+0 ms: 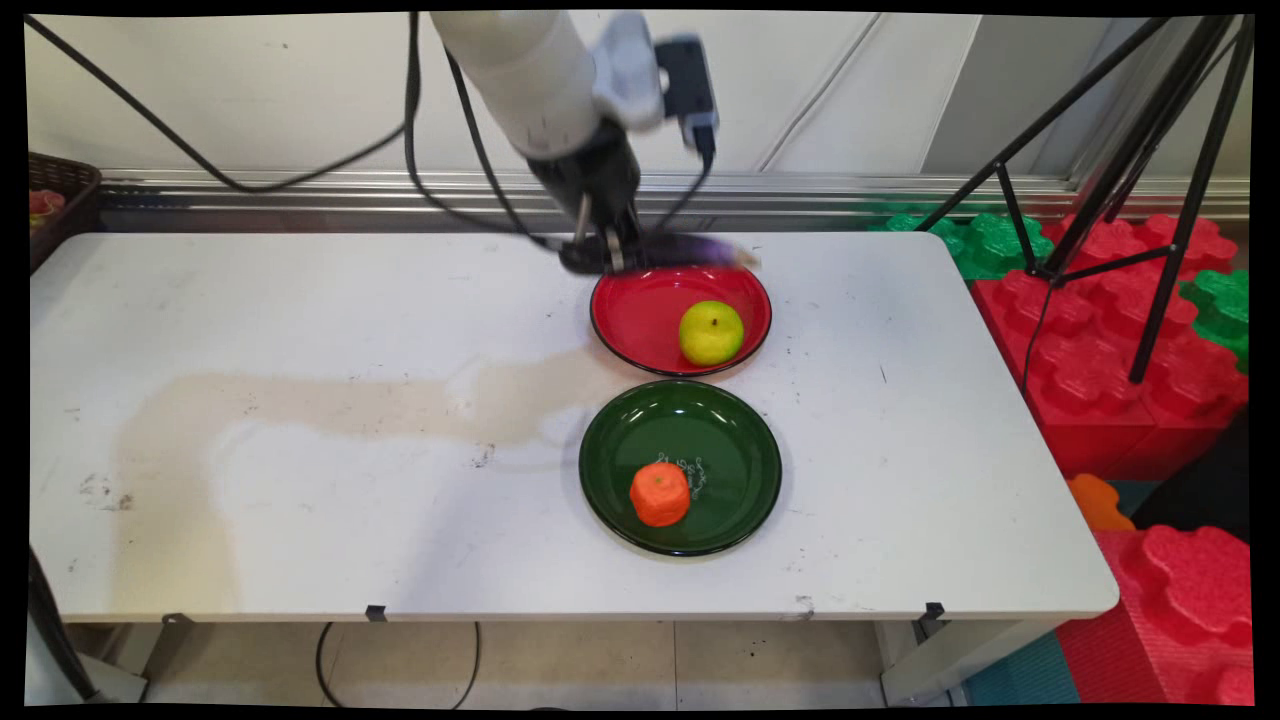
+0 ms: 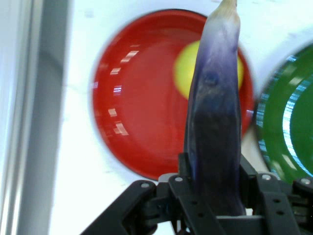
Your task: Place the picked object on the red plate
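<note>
You have one purple eggplant point(image 2: 215, 132) clamped in the gripper point(image 1: 600, 258) above one red plate point(image 1: 630, 315); one green plate point(image 1: 720, 440) sits nearby

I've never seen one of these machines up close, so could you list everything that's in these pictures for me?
Eggplant: one, purple, held in the gripper above the red plate's far rim.
Red plate: one, mid-table, far side.
Apple: one, yellow-green, on the red plate.
Green plate: one, dark, nearer than the red one.
Orange fruit: one, on the green plate.
Table: one, white, stained.
Foam blocks: several, red and green, right.
Tripod: one, black, right.
Basket: one, dark, far left.
Gripper: one, black, shut on the eggplant.
</note>
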`<state>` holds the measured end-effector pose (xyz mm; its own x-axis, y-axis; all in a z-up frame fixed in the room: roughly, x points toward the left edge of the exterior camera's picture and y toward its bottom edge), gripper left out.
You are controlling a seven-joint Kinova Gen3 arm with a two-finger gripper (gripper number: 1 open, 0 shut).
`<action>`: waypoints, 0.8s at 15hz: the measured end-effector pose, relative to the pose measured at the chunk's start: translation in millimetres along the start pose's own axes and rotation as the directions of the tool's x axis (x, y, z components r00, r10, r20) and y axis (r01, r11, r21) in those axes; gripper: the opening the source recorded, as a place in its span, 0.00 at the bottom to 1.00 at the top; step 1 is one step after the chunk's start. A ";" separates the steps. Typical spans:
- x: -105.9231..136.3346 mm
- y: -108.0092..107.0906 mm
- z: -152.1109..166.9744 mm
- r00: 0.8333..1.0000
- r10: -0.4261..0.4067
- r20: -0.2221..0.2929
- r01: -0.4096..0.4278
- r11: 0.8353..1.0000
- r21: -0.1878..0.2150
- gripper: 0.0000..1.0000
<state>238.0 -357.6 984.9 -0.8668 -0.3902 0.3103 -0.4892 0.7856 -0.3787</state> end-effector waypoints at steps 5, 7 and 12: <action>2.5 -29.7 -7.7 0.995 -0.100 -0.002 0.099 0.992 0.081 0.00; 2.5 -43.6 1.7 0.991 -0.137 0.009 0.135 0.985 0.102 0.00; 4.5 -65.3 36.1 0.981 -0.191 0.038 0.185 0.976 0.112 0.00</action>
<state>262.5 -428.0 979.5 -0.7608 -0.5506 0.3436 -0.6490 0.6409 -0.4099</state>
